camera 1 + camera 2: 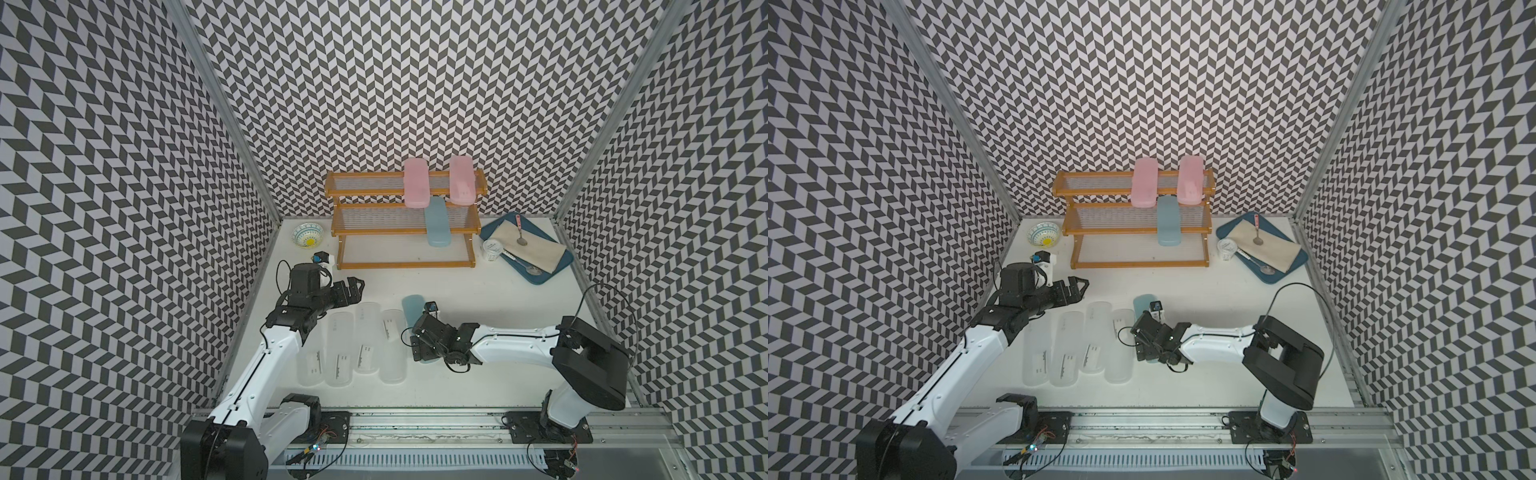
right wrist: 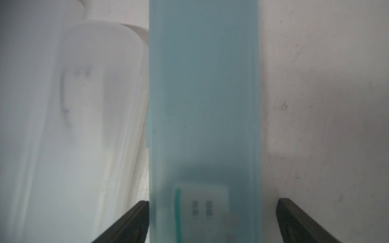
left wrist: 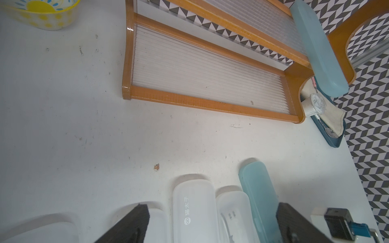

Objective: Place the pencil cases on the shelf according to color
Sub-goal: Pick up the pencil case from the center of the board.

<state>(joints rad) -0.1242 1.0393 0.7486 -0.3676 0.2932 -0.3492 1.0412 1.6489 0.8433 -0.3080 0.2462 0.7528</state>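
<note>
Counting three of the eight pencil cases as shelved already: finding one pink pencil case (image 1: 416,183) and a second pink pencil case (image 1: 461,179) lying front to back across the top tier of the shelf (image 1: 374,230), overhanging its front rail, and a light blue pencil case (image 1: 436,222) lying the same way across the middle tier. Working now, by the look of it, on the second light blue pencil case (image 2: 203,105), lying flat on the surface (image 1: 478,299) just beside the row of clear ones. Straddling it with the right gripper (image 2: 212,201), holding the jaws spread, meeting one long edge with one finger and leaving a gap at the other, so pinching nothing as yet. Hanging the left gripper (image 1: 356,289) by the far ends of the four frosted clear pencil cases (image 1: 368,332), holding its jaws spread wide too and gripping nothing. Leaving five cases to go: probably closing on the blue one and carrying it to the middle tier beside its match, then moving the four clear ones, presumably to the bare bottom tier. Expecting some care in picking those, judging by how closely side by side they lie.
</note>
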